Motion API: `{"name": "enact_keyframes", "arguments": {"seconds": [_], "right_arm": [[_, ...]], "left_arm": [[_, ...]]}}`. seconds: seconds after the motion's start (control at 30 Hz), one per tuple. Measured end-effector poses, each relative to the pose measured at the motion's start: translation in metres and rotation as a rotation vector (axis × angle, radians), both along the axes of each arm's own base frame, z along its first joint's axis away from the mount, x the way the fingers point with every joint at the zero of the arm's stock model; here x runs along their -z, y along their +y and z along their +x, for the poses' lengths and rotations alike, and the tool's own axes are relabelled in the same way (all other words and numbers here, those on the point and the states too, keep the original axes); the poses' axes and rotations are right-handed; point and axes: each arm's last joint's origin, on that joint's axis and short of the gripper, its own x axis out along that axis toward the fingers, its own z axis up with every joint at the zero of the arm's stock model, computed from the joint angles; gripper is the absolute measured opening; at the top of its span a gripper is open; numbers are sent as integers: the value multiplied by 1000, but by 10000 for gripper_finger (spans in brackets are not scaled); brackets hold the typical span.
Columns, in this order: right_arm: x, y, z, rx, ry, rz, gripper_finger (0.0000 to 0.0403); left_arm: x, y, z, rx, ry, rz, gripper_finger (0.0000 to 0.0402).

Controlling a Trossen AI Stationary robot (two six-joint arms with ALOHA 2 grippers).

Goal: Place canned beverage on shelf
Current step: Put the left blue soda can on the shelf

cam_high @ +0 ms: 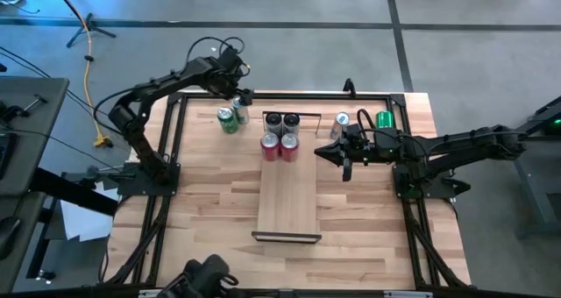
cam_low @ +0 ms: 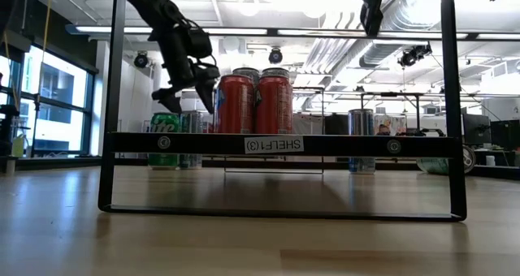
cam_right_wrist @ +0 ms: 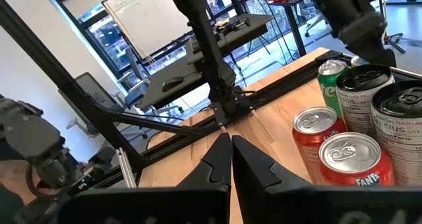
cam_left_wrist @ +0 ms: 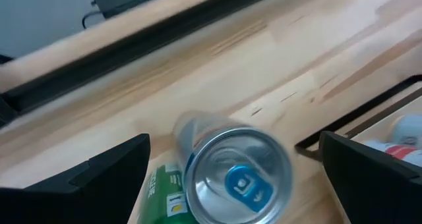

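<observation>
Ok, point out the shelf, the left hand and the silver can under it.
shelf [cam_high: 287,197], high view, bare middle of the board
left hand [cam_high: 238,97], high view, between its fingertips
silver can [cam_left_wrist: 236,179], left wrist view, its top

Four cans [cam_high: 280,135] stand on one shelf [cam_high: 287,197], four more cans [cam_high: 230,117] on the table [cam_high: 210,202], between two arms [cam_high: 158,96].

Left wrist view: silver can [cam_left_wrist: 234,174] blurred, label unreadable, lower rim cut by frame edge. Green can [cam_left_wrist: 165,194] beside it mostly cut off. Red/white item [cam_left_wrist: 403,141] at shelf corner blurred, can't ID. Low view: left tool [cam_low: 185,97] tips in silhouette; the green can [cam_low: 164,138] and silver cans partly hidden behind shelf [cam_low: 276,144] rail. High view: can labels too small to read.
</observation>
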Motion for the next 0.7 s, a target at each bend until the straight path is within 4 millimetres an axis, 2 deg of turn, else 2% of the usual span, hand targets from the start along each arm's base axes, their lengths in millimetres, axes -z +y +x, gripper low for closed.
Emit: {"name": "enact_keyframes", "arguments": {"seconds": [0.2, 0.47, 0.57, 0.7], "right_arm": [[0, 0, 0, 0, 0, 0, 0], [0, 0, 0, 0, -1, -2, 0], [0, 0, 0, 0, -1, -2, 0], [0, 0, 0, 0, 0, -2, 0]], "left_arm": [[13, -2, 2, 36, 75, -51, 396], [12, -3, 6, 42, 76, -21, 391], [12, -4, 7, 44, 81, -11, 369], [13, -5, 8, 23, 96, -4, 312]]}}
